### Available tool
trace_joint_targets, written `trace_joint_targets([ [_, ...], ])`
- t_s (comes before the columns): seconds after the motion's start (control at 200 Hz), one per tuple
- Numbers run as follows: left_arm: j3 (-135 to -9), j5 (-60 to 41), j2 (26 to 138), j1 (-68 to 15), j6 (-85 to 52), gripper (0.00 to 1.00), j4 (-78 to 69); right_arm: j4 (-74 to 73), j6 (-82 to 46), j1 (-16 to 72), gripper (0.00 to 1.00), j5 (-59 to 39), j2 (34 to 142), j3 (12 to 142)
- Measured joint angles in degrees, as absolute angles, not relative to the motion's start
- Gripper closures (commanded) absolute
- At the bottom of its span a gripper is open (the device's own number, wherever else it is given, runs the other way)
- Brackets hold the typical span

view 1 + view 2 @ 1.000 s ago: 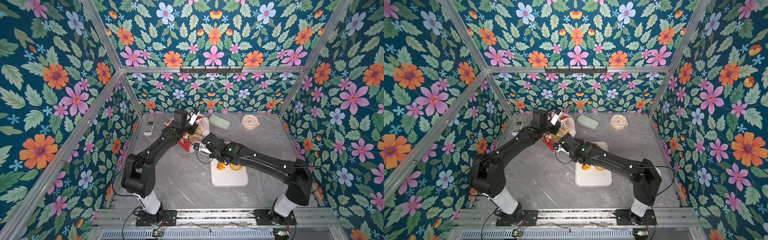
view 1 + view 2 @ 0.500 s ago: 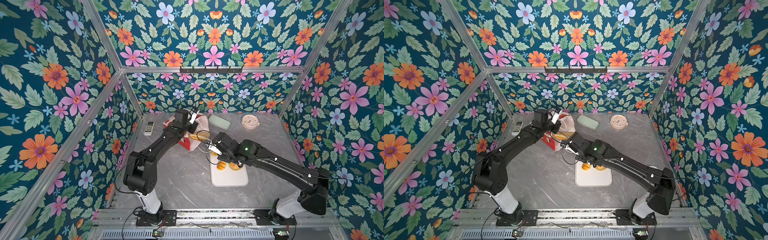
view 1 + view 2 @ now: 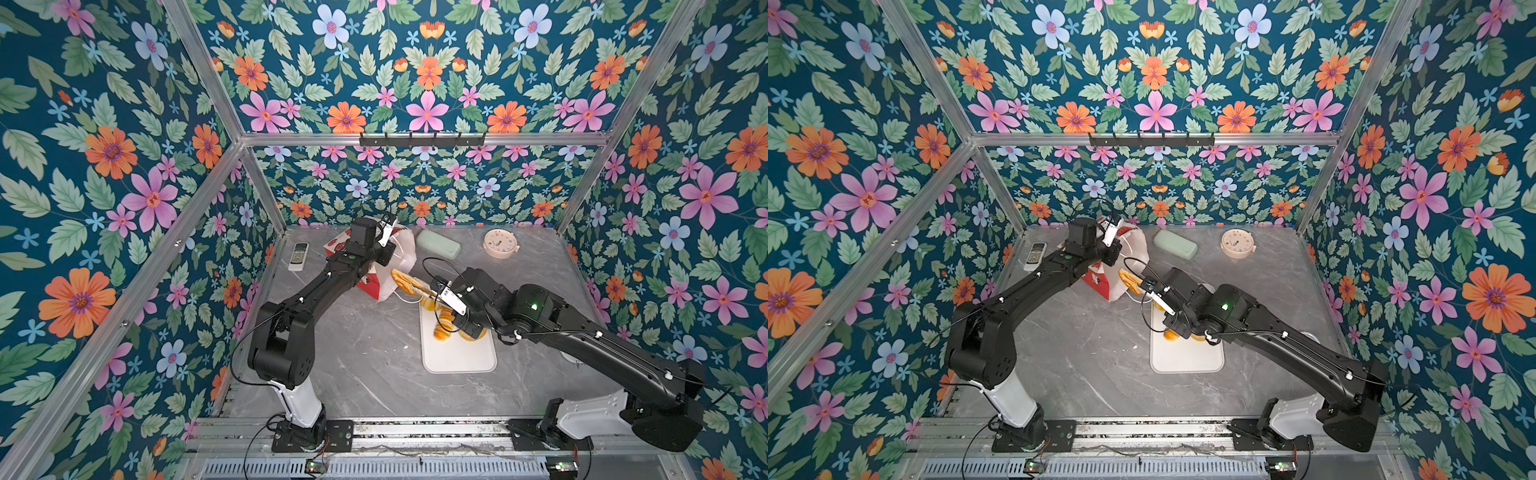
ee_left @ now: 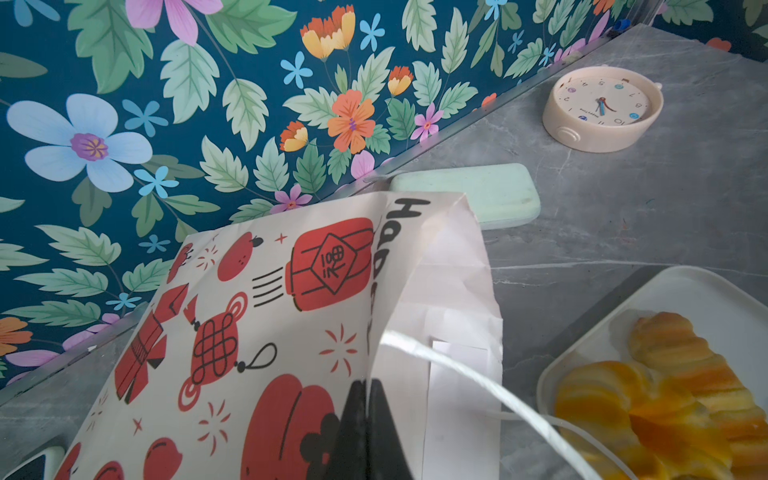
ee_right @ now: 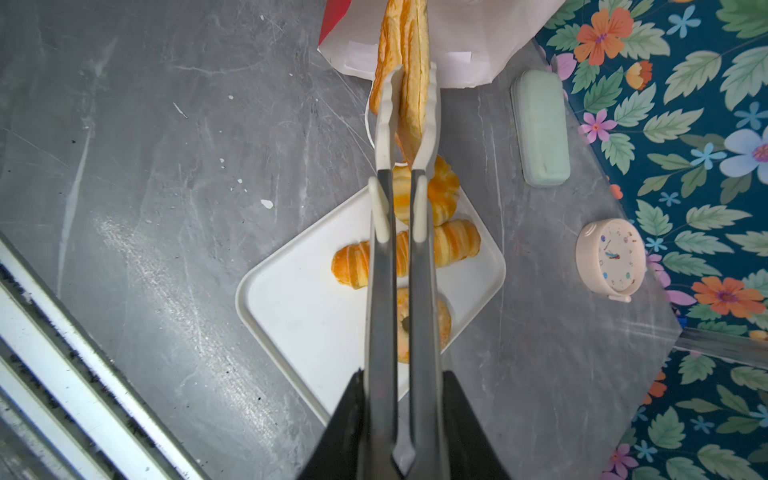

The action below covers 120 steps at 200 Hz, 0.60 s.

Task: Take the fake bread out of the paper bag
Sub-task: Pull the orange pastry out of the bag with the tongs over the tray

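While the left gripper (image 4: 368,401) pinches the bag (image 4: 249,291), the right gripper (image 5: 401,388) squeezes tongs (image 5: 380,291) gripping the loaf (image 5: 411,62). Its length runs along them, just beyond the tray (image 5: 299,316).

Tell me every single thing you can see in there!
bag: 1, white and red, back of table
loaf: 1, golden, in the tongs at the bag's mouth
bun: 1, golden-orange, on tray
roll: 1, orange striped, on tray
bagel: 1, golden, on tray
tray: 1, white, middle of table
tongs: 1, grey with cream tips, in right hand
case: 1, mint green, back of table
clock: 1, cream, back right
remote: 1, white, back left
table: 1, grey marble
walls: blue with flowers, all round
left hand: 1, black, shut on bag's edge
right hand: 1, black, shut on tongs
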<state>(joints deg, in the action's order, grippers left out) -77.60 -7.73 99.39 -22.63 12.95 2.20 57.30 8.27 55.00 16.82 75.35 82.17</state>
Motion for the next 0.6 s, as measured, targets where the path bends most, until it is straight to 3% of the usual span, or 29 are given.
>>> trace_joint_targets([
  [0.6,-77.60,-7.60,99.42,-22.63,12.97,0.99,2.20,64.95,-12.32,51.22,1.00,6.26,62.76,74.94],
])
